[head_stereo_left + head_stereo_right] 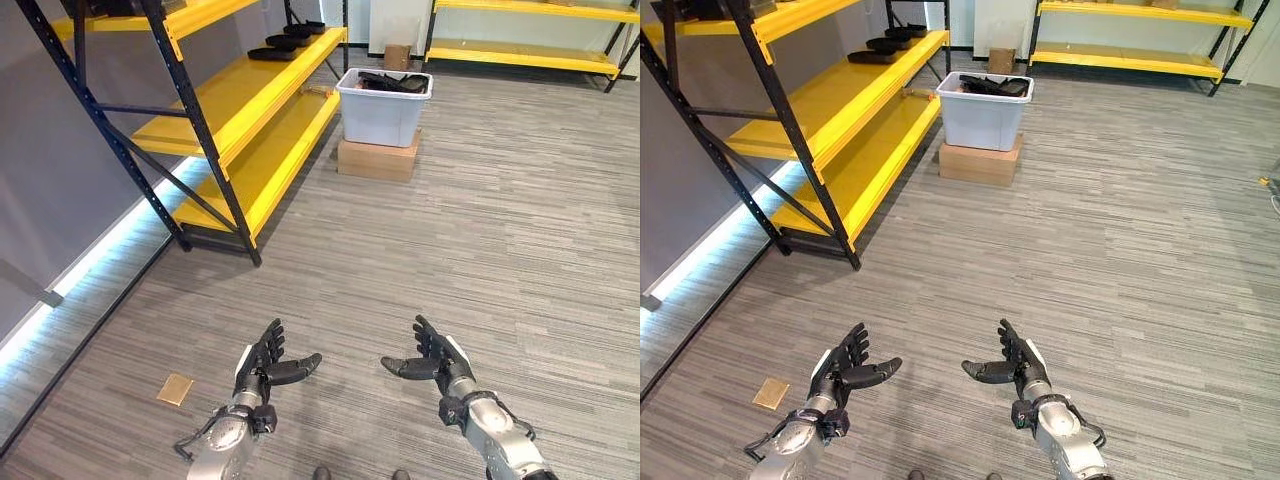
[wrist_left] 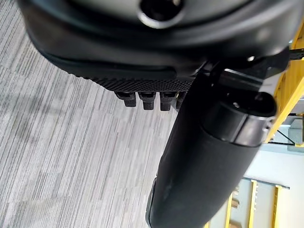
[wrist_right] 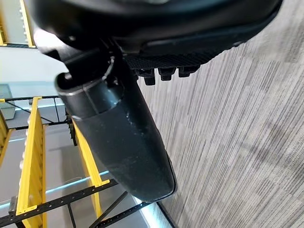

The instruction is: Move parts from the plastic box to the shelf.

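A white plastic box (image 1: 382,108) holding dark parts (image 1: 390,82) stands on a cardboard box (image 1: 378,160) across the floor, beside the yellow shelf (image 1: 235,110). Several dark parts (image 1: 290,42) lie on the shelf's middle level at its far end. My left hand (image 1: 264,364) and right hand (image 1: 435,361) hang low in front of me, far from the box, palms facing each other. Both are open with straight fingers and hold nothing. In the wrist views each thumb (image 2: 199,161) (image 3: 123,137) stands out over bare floor.
A small brown cardboard piece (image 1: 175,389) lies on the grey floor by my left hand. A second yellow shelf (image 1: 530,55) runs along the back wall, with a small cardboard box (image 1: 397,56) near it. A grey wall with a lit strip borders the left.
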Available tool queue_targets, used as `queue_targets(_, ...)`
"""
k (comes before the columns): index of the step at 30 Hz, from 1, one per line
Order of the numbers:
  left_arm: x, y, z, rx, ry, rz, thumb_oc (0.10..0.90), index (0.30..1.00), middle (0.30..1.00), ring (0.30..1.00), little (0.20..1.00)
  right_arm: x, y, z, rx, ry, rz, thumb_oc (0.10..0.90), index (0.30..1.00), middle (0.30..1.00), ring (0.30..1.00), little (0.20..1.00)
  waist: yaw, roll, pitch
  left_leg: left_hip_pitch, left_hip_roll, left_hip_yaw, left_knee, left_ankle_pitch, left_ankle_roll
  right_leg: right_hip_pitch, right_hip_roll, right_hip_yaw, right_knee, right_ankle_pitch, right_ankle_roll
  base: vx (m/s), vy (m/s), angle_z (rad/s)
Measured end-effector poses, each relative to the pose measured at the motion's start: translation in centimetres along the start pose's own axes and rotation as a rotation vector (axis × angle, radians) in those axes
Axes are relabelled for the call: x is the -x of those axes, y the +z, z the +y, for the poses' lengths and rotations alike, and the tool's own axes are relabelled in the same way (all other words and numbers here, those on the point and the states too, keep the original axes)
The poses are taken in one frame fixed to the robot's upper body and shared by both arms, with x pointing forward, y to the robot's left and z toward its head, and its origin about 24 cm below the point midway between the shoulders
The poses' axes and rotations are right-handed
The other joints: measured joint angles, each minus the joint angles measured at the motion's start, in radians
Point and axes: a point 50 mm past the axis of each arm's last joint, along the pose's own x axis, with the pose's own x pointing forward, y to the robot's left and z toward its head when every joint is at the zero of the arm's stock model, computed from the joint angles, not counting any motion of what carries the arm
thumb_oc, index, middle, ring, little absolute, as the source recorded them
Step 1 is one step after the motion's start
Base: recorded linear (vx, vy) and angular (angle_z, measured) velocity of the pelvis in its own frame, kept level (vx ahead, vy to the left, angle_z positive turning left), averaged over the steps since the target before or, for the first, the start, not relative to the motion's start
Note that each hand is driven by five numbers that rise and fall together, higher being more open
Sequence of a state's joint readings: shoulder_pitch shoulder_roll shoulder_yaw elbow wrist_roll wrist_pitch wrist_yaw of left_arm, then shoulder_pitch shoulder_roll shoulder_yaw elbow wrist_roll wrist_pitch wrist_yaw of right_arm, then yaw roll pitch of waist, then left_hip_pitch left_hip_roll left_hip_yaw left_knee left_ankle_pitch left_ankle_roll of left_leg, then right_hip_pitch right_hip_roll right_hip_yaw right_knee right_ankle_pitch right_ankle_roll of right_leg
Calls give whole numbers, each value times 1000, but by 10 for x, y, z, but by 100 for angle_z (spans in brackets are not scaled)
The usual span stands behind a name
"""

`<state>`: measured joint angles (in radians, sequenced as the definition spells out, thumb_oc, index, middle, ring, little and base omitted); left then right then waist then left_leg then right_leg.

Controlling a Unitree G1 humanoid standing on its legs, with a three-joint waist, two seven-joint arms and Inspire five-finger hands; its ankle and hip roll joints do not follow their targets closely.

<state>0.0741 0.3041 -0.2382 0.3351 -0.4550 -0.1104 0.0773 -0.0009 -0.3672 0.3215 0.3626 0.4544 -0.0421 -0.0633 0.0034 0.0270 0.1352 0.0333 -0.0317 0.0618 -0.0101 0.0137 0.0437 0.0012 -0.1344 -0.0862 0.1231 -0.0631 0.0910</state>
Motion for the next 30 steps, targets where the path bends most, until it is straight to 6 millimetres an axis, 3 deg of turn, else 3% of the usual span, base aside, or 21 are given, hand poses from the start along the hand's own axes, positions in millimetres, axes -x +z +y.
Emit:
queue_targets(2, -4, 5, -1, -24, -7, -17, 900, 1000, 1000, 1000, 1000, 0, 0, 2, -7, 4, -2, 900, 1000, 1000, 1000, 1000, -3, 7, 12, -22, -26, -8, 39, -25, 25, -53, -15, 2, 119, -21, 9, 10, 283, 14)
queue_targets(3, -10, 12, -6, -26, -19, -38, 900, 1000, 1000, 1000, 1000, -1, 4, -3, 9, -4, -13, 900, 1000, 1000, 1000, 1000, -10, 24, 55, -32, -25, -35, 85, -45, 43, -196, -49, 31, 460, -44, 3, 49, 211, 38)
queue_targets(5, -10, 15, -4, -43, -21, -47, 900, 1000, 1000, 1000, 1000, 1, -2, 2, 3, 9, 7, 900, 1000, 1000, 1000, 1000, -24, 3, 77, -24, -61, -43, 139, -75, 72, -260, -68, 62, 612, 23, -2, 107, 139, 33)
queue_targets(6, -10, 14, -3, -45, -20, -44, 900, 1000, 1000, 1000, 1000, 1, -2, 3, 3, 14, 8, 900, 1000, 1000, 1000, 1000, -24, 10, 85, -25, -55, -44, 153, -85, 66, -305, -74, 72, 682, 68, 4, 198, 11, 1)
queue_targets(7, -7, 11, -3, -45, -19, -35, 900, 1000, 1000, 1000, 1000, 1, -3, 3, 3, 16, 11, 900, 1000, 1000, 1000, 1000, -29, 21, 87, -21, -58, -55, 155, -99, 78, -333, -65, 80, 698, 38, 3, 197, 15, -26)
queue_targets(8, -7, 12, 1, -49, -8, -38, 900, 1000, 1000, 1000, 1000, 0, -1, 4, 3, 25, 4, 900, 1000, 1000, 1000, 1000, -23, 23, 95, -24, -55, -60, 158, -96, 87, -346, -43, 84, 658, -26, 13, 238, -52, -20)
queue_targets(9, -7, 14, 4, -63, -3, -39, 900, 1000, 1000, 1000, 1000, -1, 1, 7, -2, 30, -2, 900, 1000, 1000, 1000, 1000, -32, 23, 102, -33, -48, -66, 165, -94, 86, -335, -27, 93, 576, -52, 5, 169, -40, -1)
queue_targets(11, -9, 18, 8, -80, -7, -47, 900, 1000, 1000, 1000, 1000, 1, -2, 6, -2, 27, 6, 900, 1000, 1000, 1000, 1000, -47, -7, 106, -26, -66, -81, 164, -99, 75, -337, -20, 99, 492, -57, 11, 296, -97, 23)
queue_targets(12, -9, 17, 9, -75, 2, -46, 900, 1000, 1000, 1000, 1000, 0, -1, 5, -22, 21, 6, 900, 1000, 1000, 1000, 1000, -53, -16, 108, -22, -62, -89, 163, -113, 61, -337, -10, 104, 337, -47, 11, 406, -157, 14)
queue_targets(14, -10, 16, 9, -74, 5, -39, 900, 1000, 1000, 1000, 1000, -1, 1, 5, -27, 21, 1, 900, 1000, 1000, 1000, 1000, -53, -22, 107, -22, -61, -89, 165, -129, 52, -339, -14, 101, 154, -2, 30, 371, -157, 13)
queue_targets(15, -10, 13, 9, -68, 9, -27, 900, 1000, 1000, 1000, 1000, -1, 0, 6, -28, 21, 3, 900, 1000, 1000, 1000, 1000, -55, -27, 107, -15, -62, -97, 192, -164, 41, -339, -36, 103, 2, 49, 40, 248, -105, 15)
queue_targets(16, -9, 11, 9, -64, 11, -21, 900, 1000, 1000, 1000, 1000, -1, 0, 6, -29, 22, 4, 900, 1000, 1000, 1000, 1000, -55, -29, 107, -2, -61, -100, 205, -180, 47, -338, -43, 102, -36, 68, 39, 361, -161, 22)
queue_targets(18, -5, 4, 10, -58, 16, -1, 900, 1000, 1000, 1000, 1000, 0, -3, 7, -30, 25, 12, 900, 1000, 1000, 1000, 1000, -57, -30, 104, 32, -48, -124, 222, -231, 26, -314, -51, 108, -44, 90, 33, 298, -139, 27)
queue_targets(20, 5, -10, 11, -47, 26, 44, 900, 1000, 1000, 1000, 1000, 8, -15, 5, -37, 19, 51, 900, 1000, 1000, 1000, 1000, -56, -36, 68, 110, -16, -157, 193, -273, -16, -270, -34, 105, 42, 131, 24, 416, -255, 39)
queue_targets(21, 11, -19, 11, -33, 34, 72, 900, 1000, 1000, 1000, 1000, 9, -17, 2, -29, 15, 63, 900, 1000, 1000, 1000, 1000, -63, -7, 40, 141, 43, -175, 161, -295, -41, -275, 9, 65, 102, 150, 17, 279, -190, 43)
queue_targets(22, 15, -24, 12, -27, 39, 88, 900, 1000, 1000, 1000, 1000, 10, -17, 1, -26, 14, 67, 900, 1000, 1000, 1000, 1000, -74, 6, 13, 159, 79, -184, 144, -297, -58, -290, 32, 48, 139, 130, 8, 119, -88, 41)
queue_targets(24, 16, -22, 10, -6, 32, 79, 900, 1000, 1000, 1000, 1000, 4, -5, -5, -1, 6, 29, 900, 1000, 1000, 1000, 1000, -78, 25, -11, 160, 129, -191, 142, -270, -65, -306, 89, 12, 199, 95, -81, 321, -247, 13)
queue_targets(25, 14, -19, 9, -7, 28, 66, 900, 1000, 1000, 1000, 1000, 1, 2, -8, 12, 5, 9, 900, 1000, 1000, 1000, 1000, -83, 25, -11, 159, 151, -178, 152, -251, -84, -311, 101, -6, 223, 73, -101, 250, -204, 0)
queue_targets(27, 9, -12, 7, -6, 15, 43, 900, 1000, 1000, 1000, 1000, -1, 6, -12, 13, -12, -5, 900, 1000, 1000, 1000, 1000, -86, 15, -16, 147, 172, -189, 200, -236, -114, -304, 119, -14, 244, 40, -113, 242, -216, 5)
queue_targets(28, 3, -3, 5, 6, 10, 13, 900, 1000, 1000, 1000, 1000, -1, 10, -13, 13, -14, -24, 900, 1000, 1000, 1000, 1000, -83, -2, -22, 127, 187, -207, 281, -207, -152, -277, 140, -27, 236, 4, -126, 300, -270, -5)
queue_targets(30, -3, 5, 1, 4, -4, -12, 900, 1000, 1000, 1000, 1000, -1, 10, -14, 10, -15, -34, 900, 1000, 1000, 1000, 1000, -87, -8, -22, 62, 186, -234, 431, -191, -156, -259, 162, -27, 225, -37, -129, 295, -351, -1)
